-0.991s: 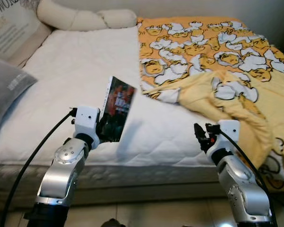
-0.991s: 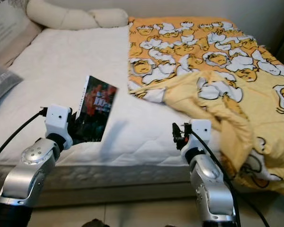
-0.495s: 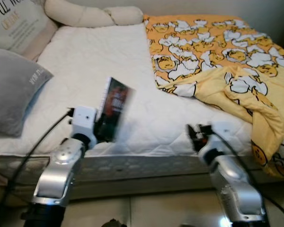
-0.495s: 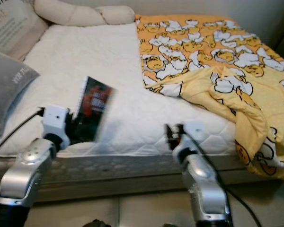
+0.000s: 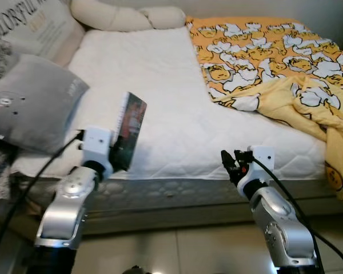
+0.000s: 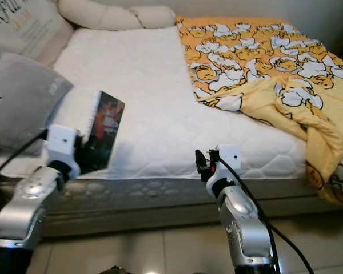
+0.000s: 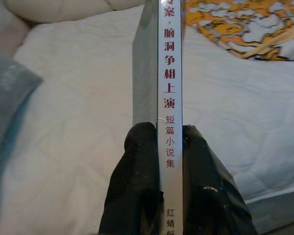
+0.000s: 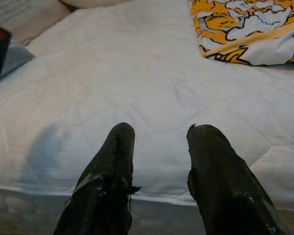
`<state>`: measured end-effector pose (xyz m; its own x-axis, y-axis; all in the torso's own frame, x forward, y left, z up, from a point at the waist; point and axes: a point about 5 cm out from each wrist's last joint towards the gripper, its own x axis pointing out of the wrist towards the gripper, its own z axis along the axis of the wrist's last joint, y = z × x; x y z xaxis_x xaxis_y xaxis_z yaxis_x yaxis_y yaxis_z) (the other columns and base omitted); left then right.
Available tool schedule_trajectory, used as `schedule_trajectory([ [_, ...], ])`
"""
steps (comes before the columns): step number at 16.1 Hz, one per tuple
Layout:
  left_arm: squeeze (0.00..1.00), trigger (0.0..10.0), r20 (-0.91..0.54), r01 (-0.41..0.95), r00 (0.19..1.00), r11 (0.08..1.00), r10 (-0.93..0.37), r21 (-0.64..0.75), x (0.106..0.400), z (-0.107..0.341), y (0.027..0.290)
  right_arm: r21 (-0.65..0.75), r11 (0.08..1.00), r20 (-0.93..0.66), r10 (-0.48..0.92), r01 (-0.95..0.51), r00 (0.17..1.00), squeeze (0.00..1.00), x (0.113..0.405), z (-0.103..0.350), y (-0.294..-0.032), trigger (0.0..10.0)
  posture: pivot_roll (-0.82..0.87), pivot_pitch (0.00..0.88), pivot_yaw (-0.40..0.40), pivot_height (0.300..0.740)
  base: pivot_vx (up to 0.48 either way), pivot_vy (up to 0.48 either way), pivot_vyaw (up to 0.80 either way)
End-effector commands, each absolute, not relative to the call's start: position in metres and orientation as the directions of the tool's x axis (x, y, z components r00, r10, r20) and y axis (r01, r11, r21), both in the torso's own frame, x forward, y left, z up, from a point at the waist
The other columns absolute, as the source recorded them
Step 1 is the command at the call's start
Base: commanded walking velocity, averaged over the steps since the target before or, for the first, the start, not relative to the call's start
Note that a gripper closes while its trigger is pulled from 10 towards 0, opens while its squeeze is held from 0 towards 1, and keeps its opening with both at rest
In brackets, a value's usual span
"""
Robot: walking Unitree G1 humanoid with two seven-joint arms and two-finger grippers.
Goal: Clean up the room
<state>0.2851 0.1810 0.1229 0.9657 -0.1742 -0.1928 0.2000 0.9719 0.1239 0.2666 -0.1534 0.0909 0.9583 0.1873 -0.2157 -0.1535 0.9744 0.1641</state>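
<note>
Left hand (image 7: 160, 147) clamps 1 thin dark paperback book (image 5: 128, 132) at its spine, upright over the white quilted bed's (image 5: 160, 85) near-left edge. Light, stiff; likely secure. Right hand (image 8: 159, 161) open, empty.

A white bed (image 5: 160, 85) carries a yellow blanket (image 5: 280, 63) and pillows (image 5: 34, 103).
</note>
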Motion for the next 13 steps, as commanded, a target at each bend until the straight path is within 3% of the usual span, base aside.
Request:
schedule_trajectory([
  [1, 0.00, 10.0, -0.146, 0.225, 0.967, 0.967, -0.207, 0.119, 0.287, 0.133, 0.173, 0.174, 0.974, -0.208, 0.182, -0.147, 0.961, 0.00, 0.267, 0.093, -0.157, 10.0, 0.02, 0.000, 0.023, 0.740, 0.000, 0.330, 0.00],
  [3, 0.00, 10.0, -0.118, 0.204, 0.973, 0.977, -0.196, 0.055, 0.286, 0.136, 0.172, 0.154, 0.971, -0.201, 0.214, -0.185, 0.956, 0.00, 0.268, 0.096, -0.158, 10.0, 0.03, 0.000, 0.014, 0.740, 0.000, 0.000, 0.00],
  [10, 0.00, 10.0, -0.090, 0.184, 0.980, 0.977, -0.175, 0.103, 0.280, 0.135, 0.175, 0.127, 0.949, -0.174, 0.309, -0.290, 0.935, 0.00, 0.269, 0.101, -0.154, 10.0, 0.06, 0.000, -0.025, 0.740, 0.071, 0.000, 0.00],
  [13, 0.00, 10.0, -0.079, 0.172, 0.983, 0.978, -0.164, 0.116, 0.281, 0.138, 0.179, 0.112, 0.939, -0.178, 0.341, -0.325, 0.923, 0.00, 0.271, 0.100, -0.149, 10.0, 0.06, 0.000, -0.023, 0.740, 0.261, 0.000, 0.80],
])
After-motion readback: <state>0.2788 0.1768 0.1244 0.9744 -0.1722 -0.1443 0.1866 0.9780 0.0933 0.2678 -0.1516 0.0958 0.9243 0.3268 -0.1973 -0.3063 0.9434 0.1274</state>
